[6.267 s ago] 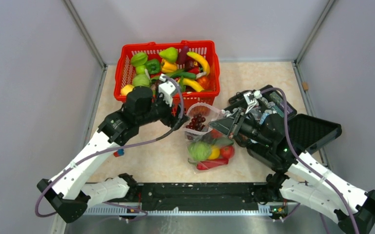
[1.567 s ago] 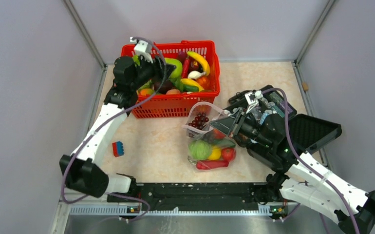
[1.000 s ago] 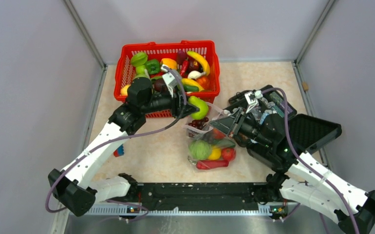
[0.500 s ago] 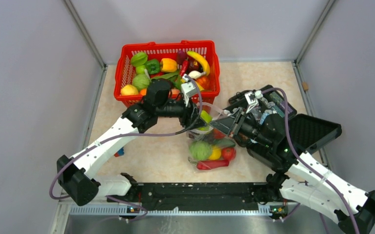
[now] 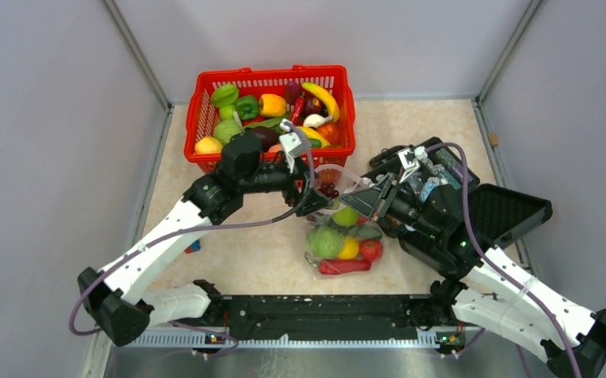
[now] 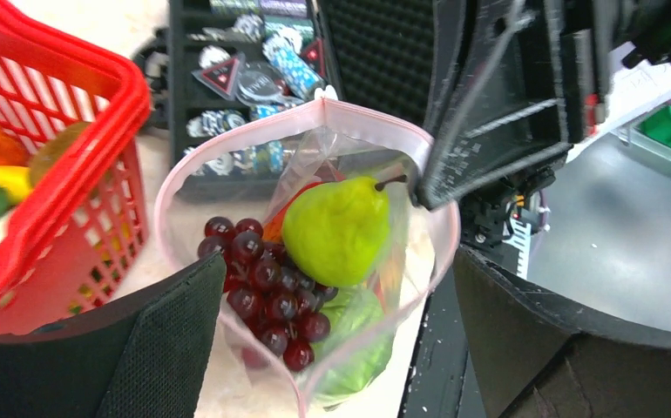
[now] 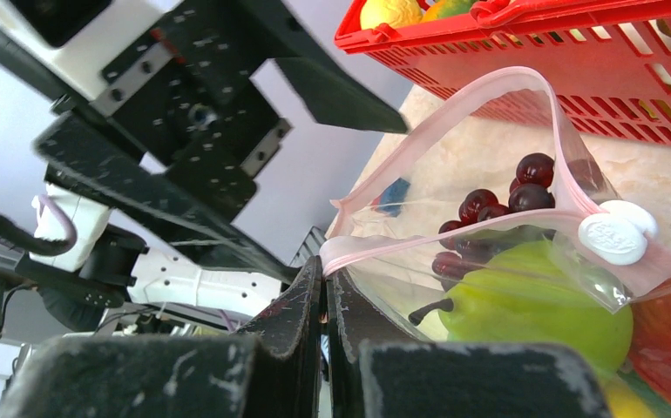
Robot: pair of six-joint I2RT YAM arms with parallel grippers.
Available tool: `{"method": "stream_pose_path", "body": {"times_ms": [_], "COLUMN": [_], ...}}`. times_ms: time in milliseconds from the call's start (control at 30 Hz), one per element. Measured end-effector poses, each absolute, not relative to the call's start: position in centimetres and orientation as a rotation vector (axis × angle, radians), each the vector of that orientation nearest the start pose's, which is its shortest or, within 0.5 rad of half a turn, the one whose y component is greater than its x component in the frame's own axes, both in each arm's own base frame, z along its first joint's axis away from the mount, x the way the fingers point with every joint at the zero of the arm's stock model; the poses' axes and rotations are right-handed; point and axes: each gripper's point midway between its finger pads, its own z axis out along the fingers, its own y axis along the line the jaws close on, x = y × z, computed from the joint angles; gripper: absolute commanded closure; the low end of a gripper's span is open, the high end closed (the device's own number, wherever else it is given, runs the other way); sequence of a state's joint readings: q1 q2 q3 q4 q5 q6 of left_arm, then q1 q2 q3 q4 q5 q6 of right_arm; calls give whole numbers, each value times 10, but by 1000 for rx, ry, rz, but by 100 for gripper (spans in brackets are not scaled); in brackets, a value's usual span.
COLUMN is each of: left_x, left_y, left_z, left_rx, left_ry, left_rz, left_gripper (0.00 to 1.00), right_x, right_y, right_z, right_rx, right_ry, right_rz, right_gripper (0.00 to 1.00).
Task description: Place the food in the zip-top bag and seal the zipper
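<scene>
The zip-top bag (image 5: 339,236) lies between the arms with its mouth held open. My right gripper (image 7: 325,287) is shut on the pink zipper (image 7: 454,248) at the rim, near the white slider (image 7: 615,233). My left gripper (image 6: 358,366) hangs open just above the mouth, its pads (image 6: 171,348) wide apart and holding nothing. A green pear (image 6: 336,228) rests loose inside on purple grapes (image 6: 267,292) and the cabbage (image 6: 358,348). Deeper in the bag lie a lemon (image 5: 349,248), tomato (image 5: 371,249) and chili (image 5: 343,265).
The red basket (image 5: 268,72) with several more toy foods stands at the back, close behind the bag. An open black case (image 5: 504,213) of small bottles and tools lies at the right under my right arm. A small blue-red block (image 5: 195,246) peeks out under my left arm.
My left arm brought the pear from the basket to the bag mouth, then opened; the pear dropped in. The right gripper has kept hold of the rim.
</scene>
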State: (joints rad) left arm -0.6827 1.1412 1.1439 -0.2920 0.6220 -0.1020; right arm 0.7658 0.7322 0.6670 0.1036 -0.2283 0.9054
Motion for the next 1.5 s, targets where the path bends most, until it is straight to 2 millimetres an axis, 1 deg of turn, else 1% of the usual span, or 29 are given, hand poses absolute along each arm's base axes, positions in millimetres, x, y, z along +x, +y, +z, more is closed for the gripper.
{"method": "stream_pose_path", "body": {"times_ms": [167,200,267,333,367,567,633,767,800,1033,1133,1200,1233,1333,1367,1500], "left_x": [190,187,186,184,184,183,185,193,195,201,202,201,201,199,199,200], "left_y": [-268,-260,-254,-251,-251,-257,-259,-261,-261,-265,-269,-270,-271,-273,-273,-275], "left_z": [348,353,353,344,336,276,266,256,255,258,257,255,254,253,254,258], "left_rx": [879,850,834,838,850,938,953,946,942,937,943,954,959,963,964,958], "left_ry": [1570,1551,1539,1548,1565,1704,1730,1764,1770,1734,1726,1724,1725,1722,1717,1701], "left_rz": [-1002,-973,-955,-942,-936,-945,-943,-917,-911,-908,-923,-932,-936,-951,-954,-964], "left_gripper": [1,1,1,1,1,1,1,2,5,44,70,86,89,95,99,100], "right_x": [175,175,175,175,175,175,175,175,175,175,174,174,173,172,172,171], "right_y": [266,266,266,266,266,266,266,266,266,265,264,264,263,263,262,261], "right_z": [316,316,317,317,317,316,316,316,316,316,317,318,318,318,318,318], "right_rx": [-75,-75,-76,-76,-77,-80,-80,-81,-80,-80,-80,-81,-81,-81,-80,-80], "right_ry": [1734,1731,1729,1729,1729,1729,1729,1729,1729,1730,1728,1725,1724,1725,1726,1726], "right_rz": [1455,1456,1456,1456,1456,1453,1454,1454,1454,1453,1454,1455,1455,1455,1454,1454], "right_gripper": [100,100,100,100,100,100,100,100,100,100,100,100,100,100,100,100]}}
